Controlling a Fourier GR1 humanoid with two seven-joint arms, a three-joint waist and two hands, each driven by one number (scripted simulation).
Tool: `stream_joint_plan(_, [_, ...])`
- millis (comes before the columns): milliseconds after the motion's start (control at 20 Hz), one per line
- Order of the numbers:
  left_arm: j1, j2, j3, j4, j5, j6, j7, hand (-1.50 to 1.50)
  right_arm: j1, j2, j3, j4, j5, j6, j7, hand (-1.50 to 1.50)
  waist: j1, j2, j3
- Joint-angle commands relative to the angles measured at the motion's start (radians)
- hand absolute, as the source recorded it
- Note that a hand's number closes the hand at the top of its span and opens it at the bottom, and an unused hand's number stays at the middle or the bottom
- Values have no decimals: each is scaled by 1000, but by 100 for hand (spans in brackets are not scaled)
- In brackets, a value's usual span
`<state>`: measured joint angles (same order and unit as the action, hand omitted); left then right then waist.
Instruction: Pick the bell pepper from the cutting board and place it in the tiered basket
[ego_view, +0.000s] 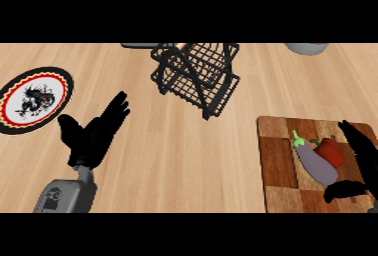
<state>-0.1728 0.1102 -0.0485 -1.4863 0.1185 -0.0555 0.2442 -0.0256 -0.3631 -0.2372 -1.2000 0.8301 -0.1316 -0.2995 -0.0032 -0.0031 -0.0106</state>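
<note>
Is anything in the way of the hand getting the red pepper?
Not on its side. The right hand is open beside the bell pepper. An eggplant lies against the pepper's other side on the cutting board.

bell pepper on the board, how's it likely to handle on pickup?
The bell pepper looks smooth and glossy, so it may slip in the right hand. It lies against the eggplant, which could get nudged and roll on the cutting board. It probably holds its shape and is light for its size.
</note>
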Motion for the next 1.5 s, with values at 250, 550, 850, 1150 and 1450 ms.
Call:
stream_joint_plan(250, [-52, -27, 2, 9, -26, 20, 40, 0, -125, 17, -20, 231, 14, -100, -76, -150, 5, 4, 11])
stream_joint_plan(550, [-7, 13, 37, 31, 3, -45, -19, 0, -105, 26, 19, 227, 10, -75, -194, 150, 3, 3, 11])
stream_joint_plan(850, [-10, -16, 19, -10, -14, -9, 27, 0, -90, 38, 18, 224, 36, -149, -228, 150, 2, 2, 11])
stream_joint_plan(1150, [64, 2, 21, -29, 3, -56, -18, 0, -82, 187, 48, 127, 65, -170, -3, 150, 8, -2, 8])
stream_joint_plan(1450, [24, -2, 40, 1, -19, -9, -5, 0, 83, 354, -10, 146, 102, -247, 304, 150, -49, 3, -3])
